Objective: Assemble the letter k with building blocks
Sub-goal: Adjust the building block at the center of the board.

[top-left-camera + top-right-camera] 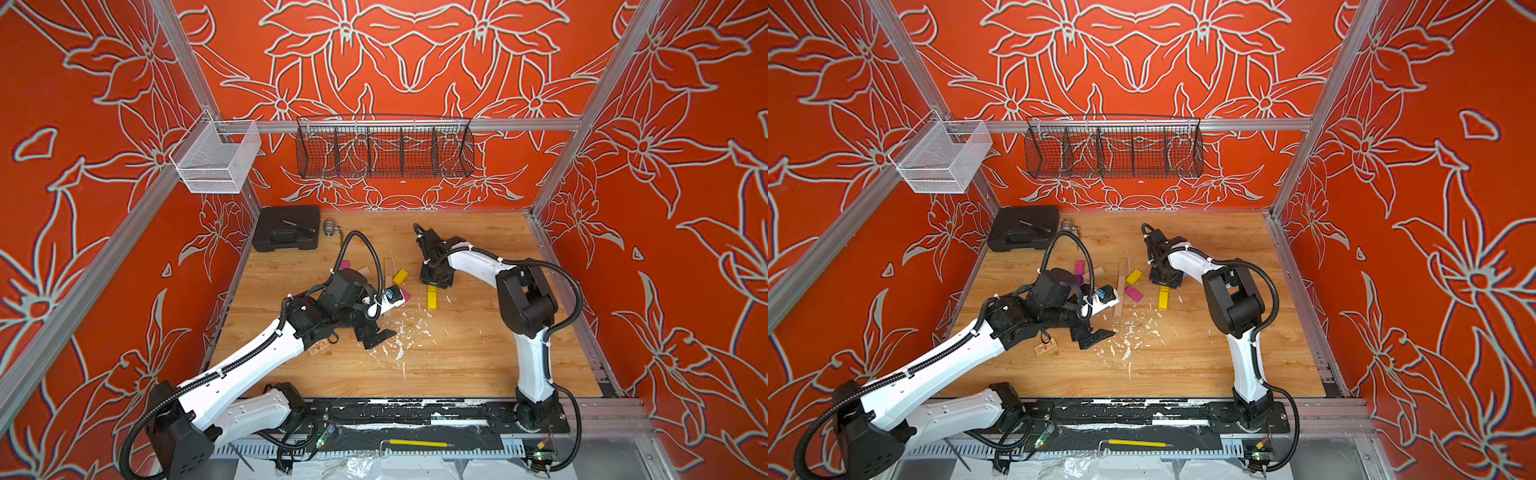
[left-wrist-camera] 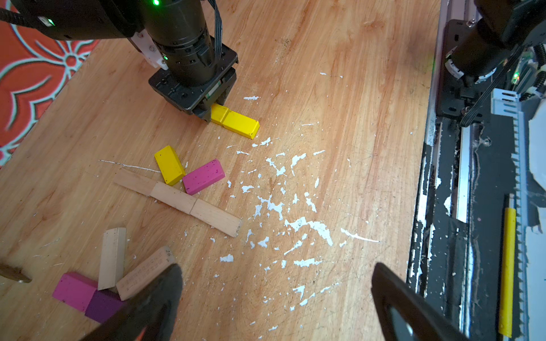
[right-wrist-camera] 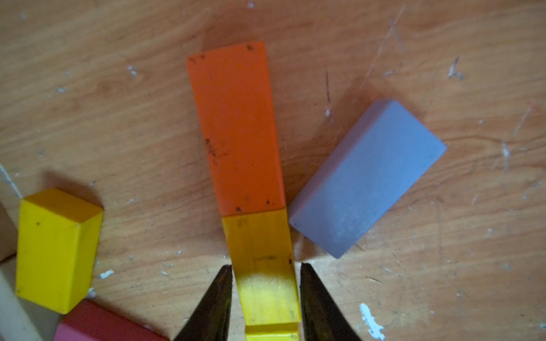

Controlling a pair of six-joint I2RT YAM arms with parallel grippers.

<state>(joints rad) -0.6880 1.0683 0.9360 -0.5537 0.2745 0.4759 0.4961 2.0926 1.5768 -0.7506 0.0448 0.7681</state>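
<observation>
My right pincer [image 3: 266, 265] straddles the flat yellow wooden plank [image 3: 260, 245] lying mid-way across the wooden surface [image 1: 478, 353], butted against an orange plank [image 3: 236, 127]. Whether it grips, I cannot tell. My left pincer [image 2: 276, 267] gapes wide, nearer me.

Walls [image 1: 415, 62]: orange-red, pale grey outlined lily pattern.
Table [image 1: 478, 365]: light wood grain, scattered white flecks [image 2: 295, 224].
Plank row [image 2: 177, 197]: three planks, plain pale wood.
Just beside the row: yellow block [image 2: 170, 165]; speckled magenta block [image 2: 203, 176], dark dots.
Farther from the row: second magenta block [image 2: 75, 290], purple block [image 2: 103, 305], plain plank [image 2: 112, 257], printed plank [image 2: 144, 274] with fine dark print.
Yellow pair [image 2: 236, 122]: bright yellow.
Orange block [image 3: 236, 130]: dark specks at corners.
Grey-blue block [image 3: 366, 177]: matte.
Tool case [image 1: 286, 228], wire basket [image 1: 384, 151]: black.
Mesh basket [image 1: 216, 160]: white.
</observation>
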